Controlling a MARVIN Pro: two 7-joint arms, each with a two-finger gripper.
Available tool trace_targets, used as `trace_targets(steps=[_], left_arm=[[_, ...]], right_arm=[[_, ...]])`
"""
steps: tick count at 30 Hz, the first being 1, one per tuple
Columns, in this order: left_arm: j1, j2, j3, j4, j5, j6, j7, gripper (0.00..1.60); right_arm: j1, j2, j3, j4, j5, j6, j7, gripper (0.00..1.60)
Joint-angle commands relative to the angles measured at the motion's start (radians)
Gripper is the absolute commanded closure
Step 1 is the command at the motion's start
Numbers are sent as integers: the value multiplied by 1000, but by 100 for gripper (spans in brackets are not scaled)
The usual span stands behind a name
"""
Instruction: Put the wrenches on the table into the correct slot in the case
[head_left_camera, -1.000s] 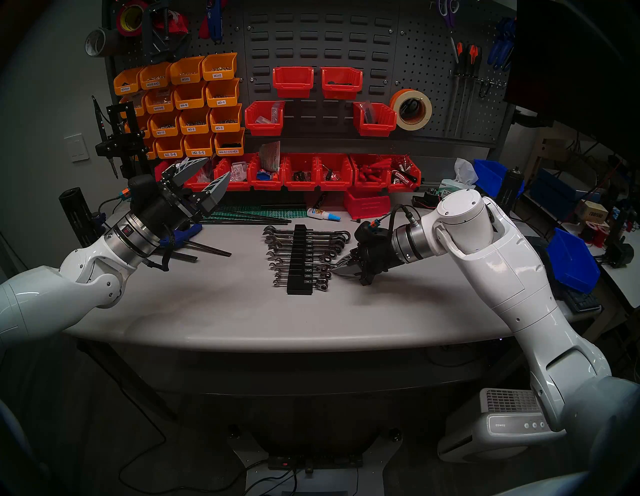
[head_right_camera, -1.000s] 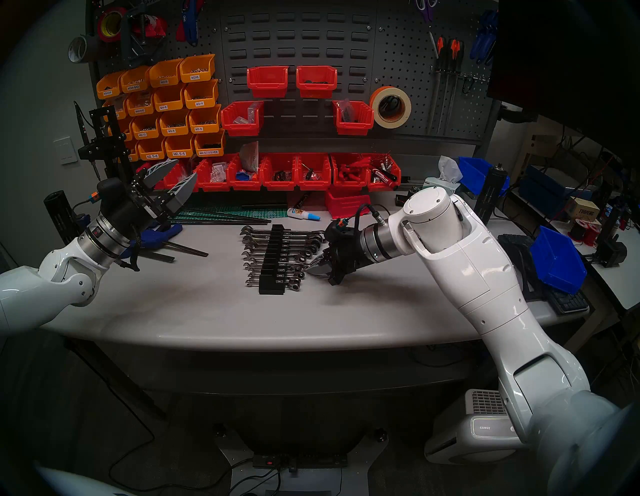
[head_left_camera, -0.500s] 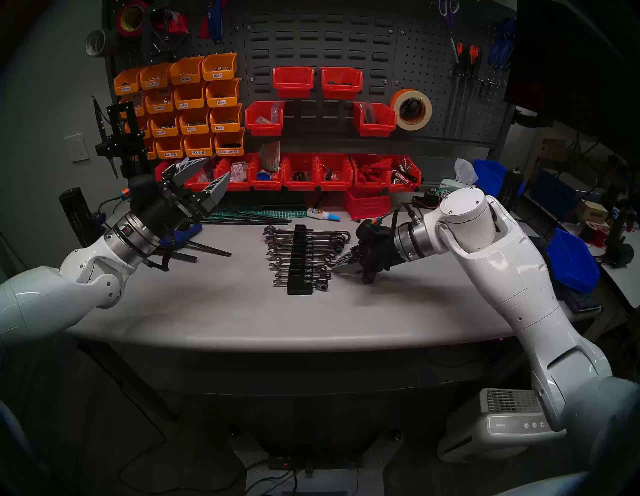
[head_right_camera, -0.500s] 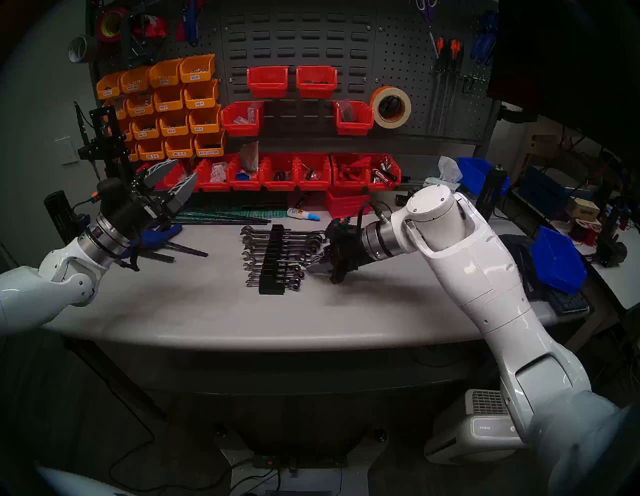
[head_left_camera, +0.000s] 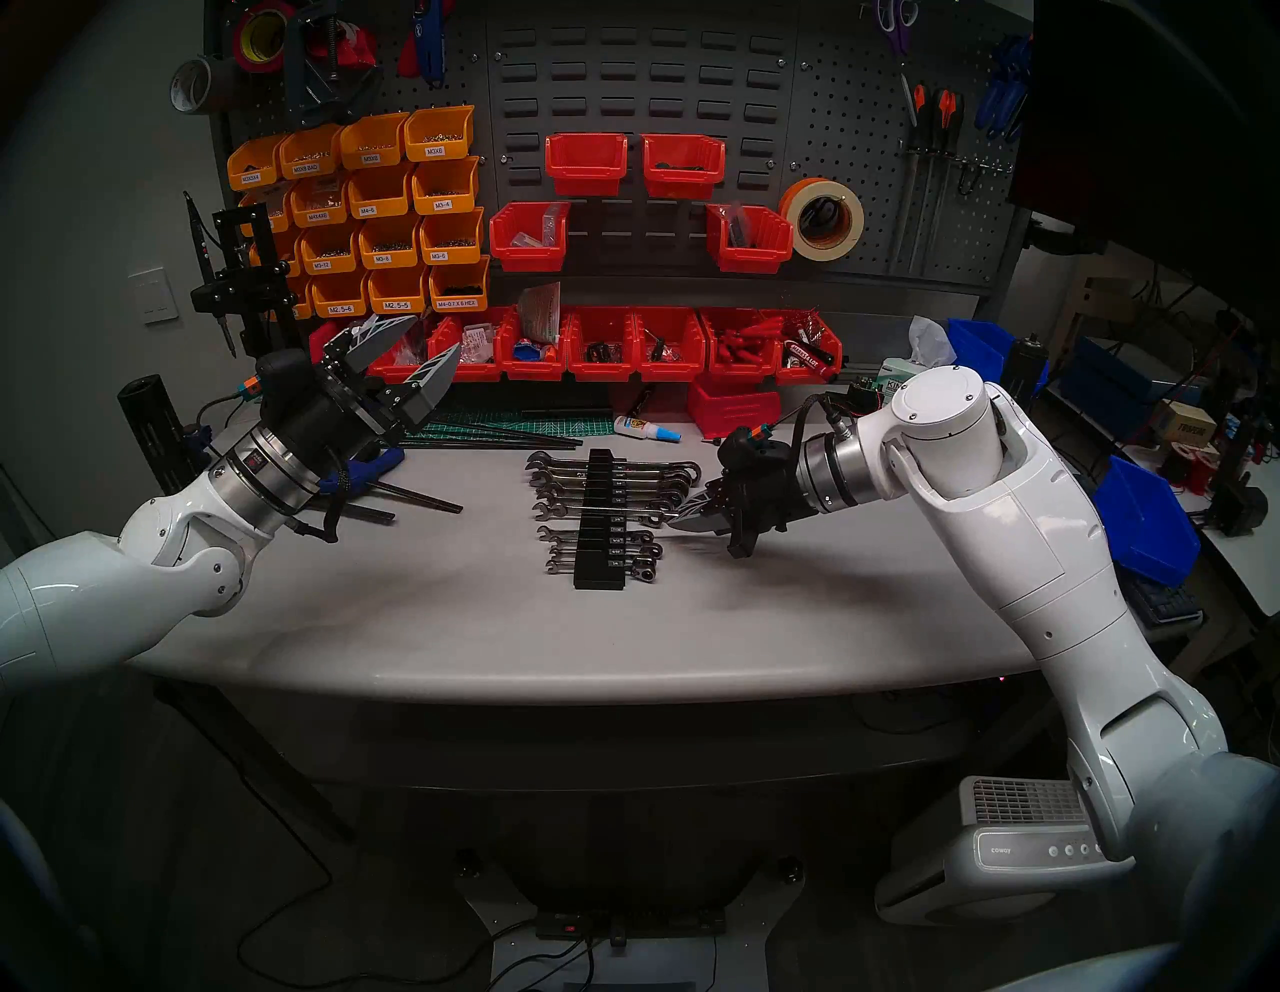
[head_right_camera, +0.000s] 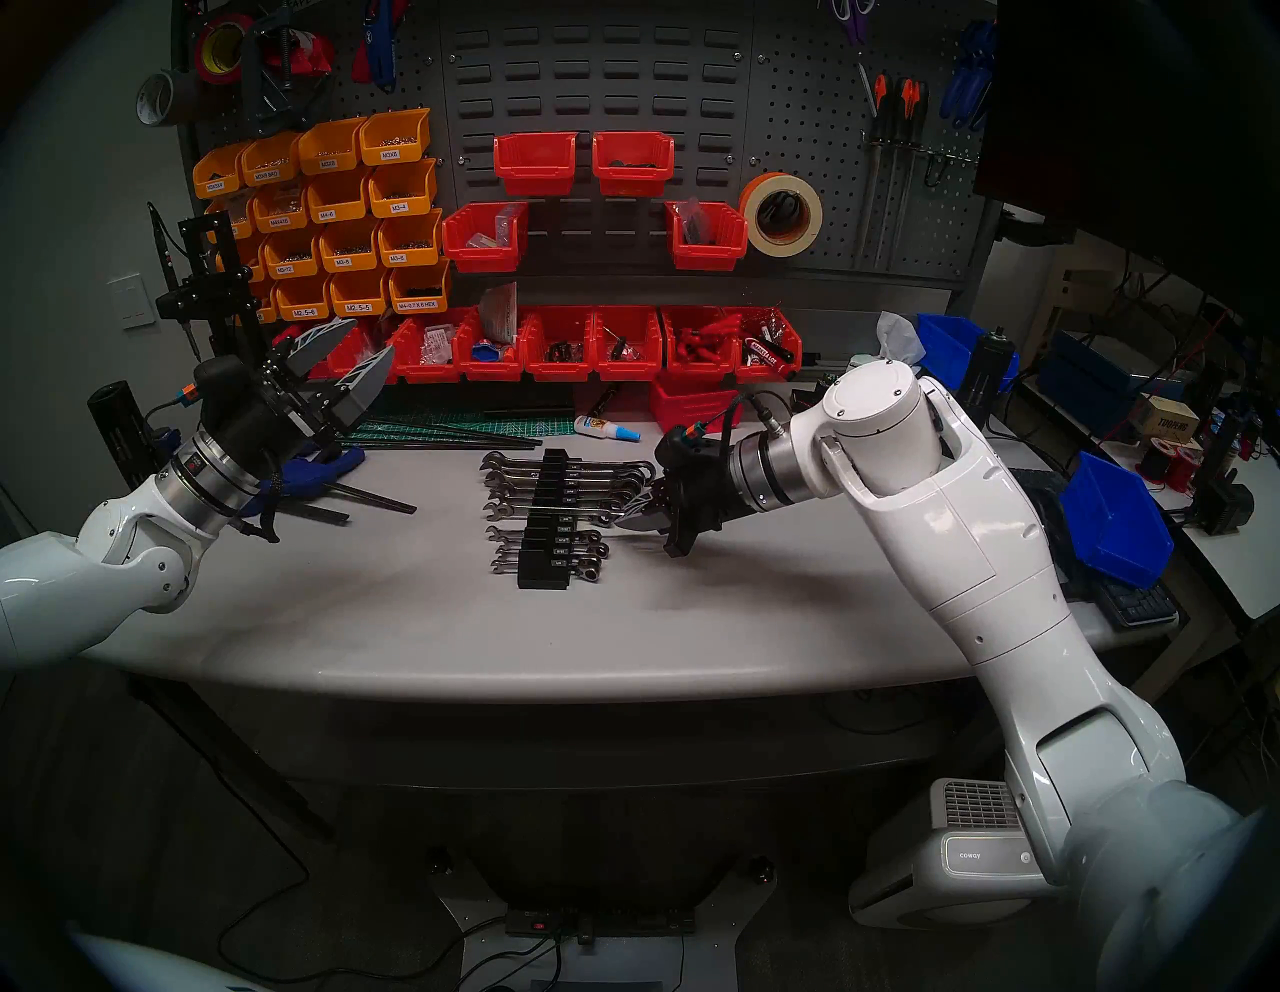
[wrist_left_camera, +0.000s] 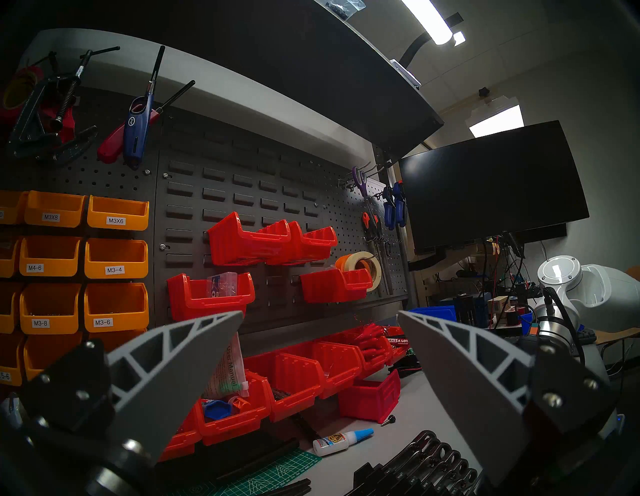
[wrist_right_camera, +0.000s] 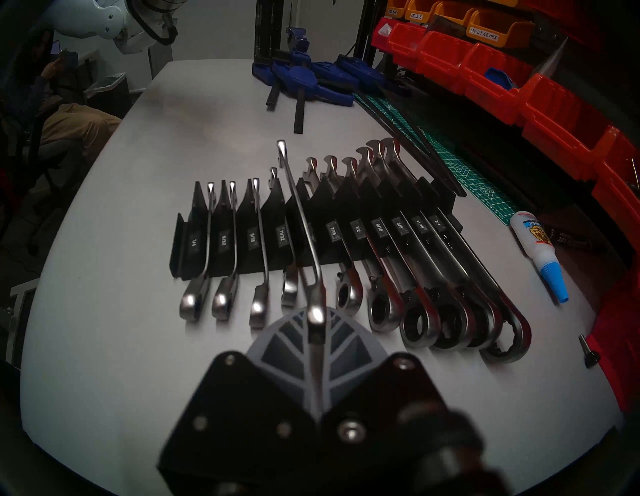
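On the grey table (head_left_camera: 415, 623) stands the black case (head_left_camera: 597, 578) (head_right_camera: 544, 578) (wrist_right_camera: 180, 249) with white size labels, and several chrome wrenches sit in its slots. My right gripper (head_left_camera: 682, 518) (head_right_camera: 627, 521) (wrist_right_camera: 317, 332) is shut on the ring end of one slim wrench (head_left_camera: 637, 512) (head_right_camera: 589, 514) (wrist_right_camera: 299, 214). That wrench hangs across the middle of the case, above an empty slot, with its open jaw pointing left. My left gripper (head_left_camera: 436, 334) (head_right_camera: 374, 337) (wrist_left_camera: 320, 311) is open and empty, raised over the table's left side.
A glue bottle (head_left_camera: 647, 429) and a red bin (head_left_camera: 734, 409) lie just behind the case. Blue clamps (head_left_camera: 367, 467) and black rods rest at the left, on and beside a green cutting mat (head_left_camera: 499, 422). A row of red bins (head_left_camera: 602, 346) lines the back.
My right gripper closed on the wrench's ring end, then rose a little, lifting the wrench just above its slot. The left arm stayed still.
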Motion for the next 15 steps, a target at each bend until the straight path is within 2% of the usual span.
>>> trace_targets(steps=[1,15], left_arm=[[-24,0,-25,0,-3,-16,3,0],[-24,0,-25,0,-3,-16,3,0]], right_arm=[[48,-19,15,13,7,-21,-1,160],[72,-38,1,65,7,-39,17,160]])
